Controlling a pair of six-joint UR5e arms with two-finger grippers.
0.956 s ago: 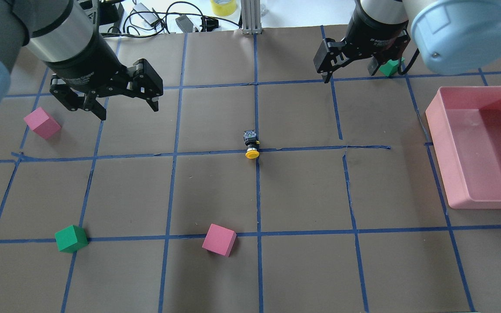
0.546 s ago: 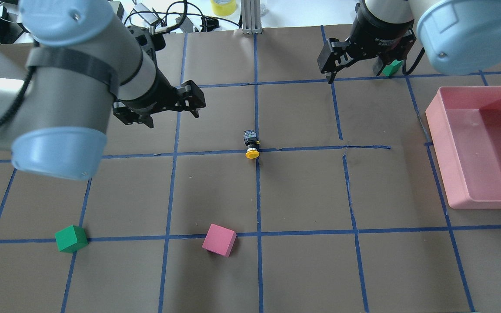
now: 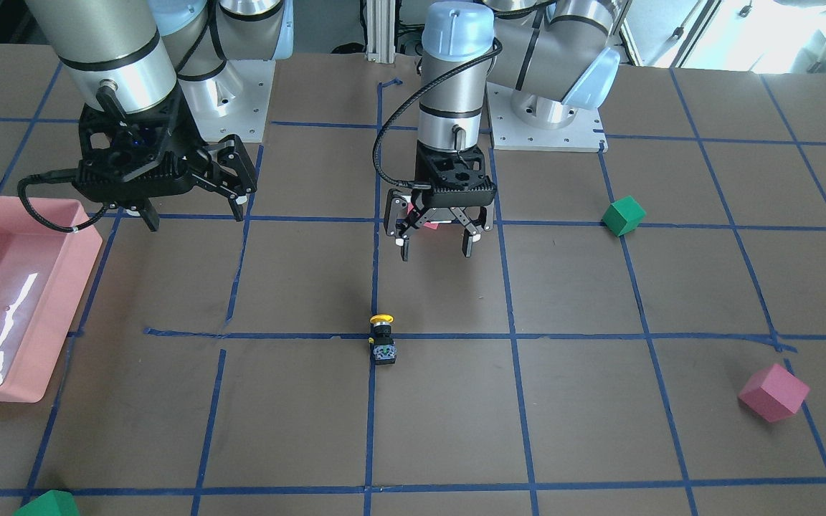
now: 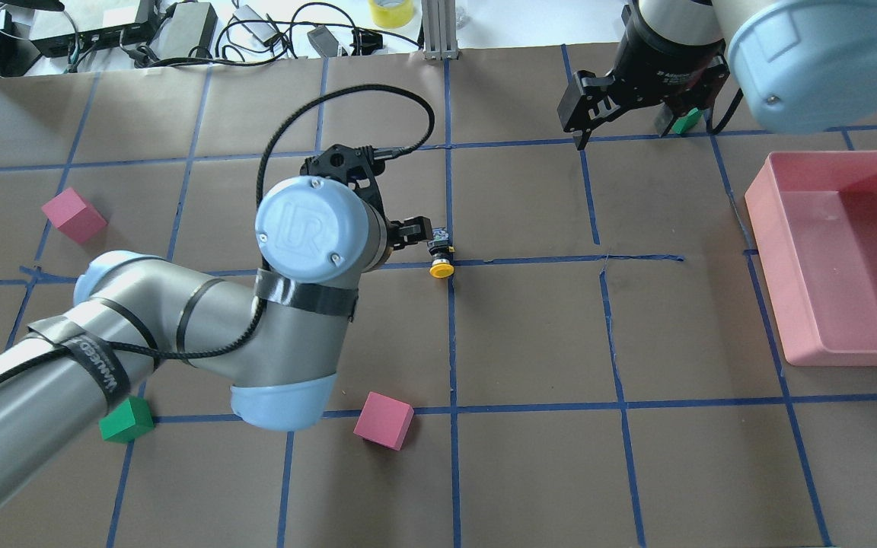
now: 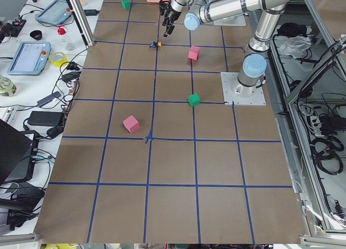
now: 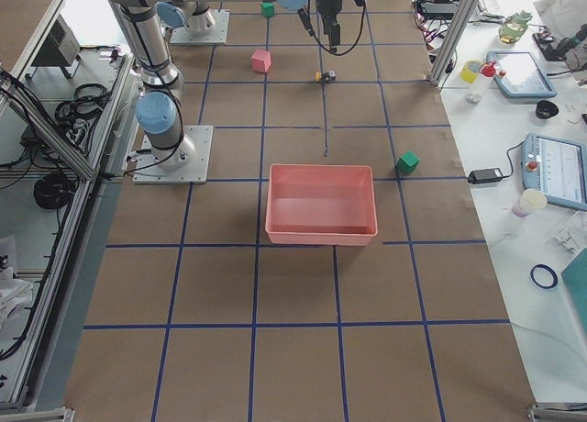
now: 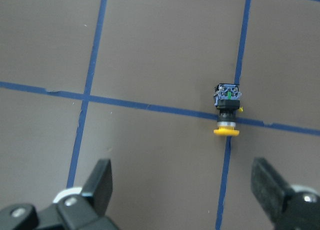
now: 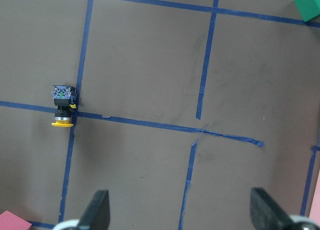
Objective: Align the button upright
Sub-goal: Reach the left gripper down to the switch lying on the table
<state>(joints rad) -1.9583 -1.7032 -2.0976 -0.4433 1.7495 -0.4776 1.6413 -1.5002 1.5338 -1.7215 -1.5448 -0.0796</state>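
Note:
The button (image 4: 440,255) lies on its side on a blue tape crossing at the table's middle, its yellow cap toward the robot; it also shows in the front view (image 3: 383,338). My left gripper (image 3: 434,247) is open and empty, hovering above the table just on the robot's side of the button. In the left wrist view the button (image 7: 227,112) lies ahead of the spread fingers (image 7: 97,182), nearer the right one. My right gripper (image 4: 625,133) is open and empty, far off at the back right; its wrist view shows the button (image 8: 62,107) at the left.
A pink bin (image 4: 766,228) stands at the right edge. Pink cubes (image 4: 73,215) (image 4: 384,420) and green cubes (image 4: 125,418) (image 4: 686,120) are scattered about. Cables and devices lie beyond the far edge.
My left arm has swung from the back left toward the centre, bringing its open gripper close to the button. The right gripper has barely moved. The button has not moved.

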